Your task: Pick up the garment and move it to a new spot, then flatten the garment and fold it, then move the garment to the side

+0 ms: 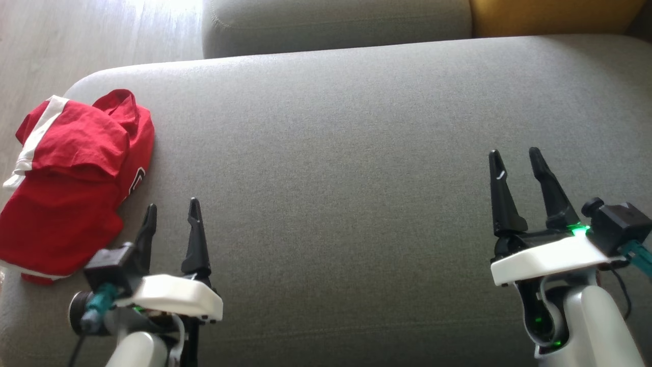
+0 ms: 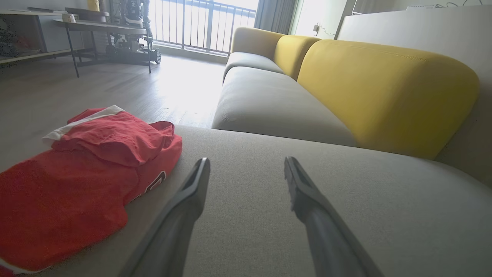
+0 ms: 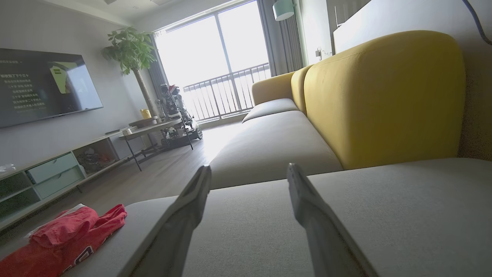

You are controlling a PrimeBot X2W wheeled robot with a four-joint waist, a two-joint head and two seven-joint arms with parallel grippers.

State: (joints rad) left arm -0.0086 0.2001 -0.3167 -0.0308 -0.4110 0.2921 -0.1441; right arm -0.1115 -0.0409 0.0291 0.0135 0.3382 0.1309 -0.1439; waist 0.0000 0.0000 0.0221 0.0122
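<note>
The garment (image 1: pixel 76 183) is red with white trim, lying bunched and roughly folded at the left end of the grey sofa seat (image 1: pixel 356 153). It also lies at the left in the left wrist view (image 2: pixel 84 177) and at the lower left in the right wrist view (image 3: pixel 61 242). My left gripper (image 1: pixel 172 211) hovers open just right of the garment, with nothing between its fingers. Far to the right, my right gripper (image 1: pixel 515 155) is open and empty over bare seat fabric.
A second grey seat cushion (image 1: pixel 336 23) and yellow backrests (image 2: pixel 384 92) lie beyond the seat. Wooden floor (image 1: pixel 91 41) borders the sofa's left end. A low table (image 3: pixel 153 132), a TV cabinet (image 3: pixel 54 173) and a potted plant (image 3: pixel 130 50) stand across the room.
</note>
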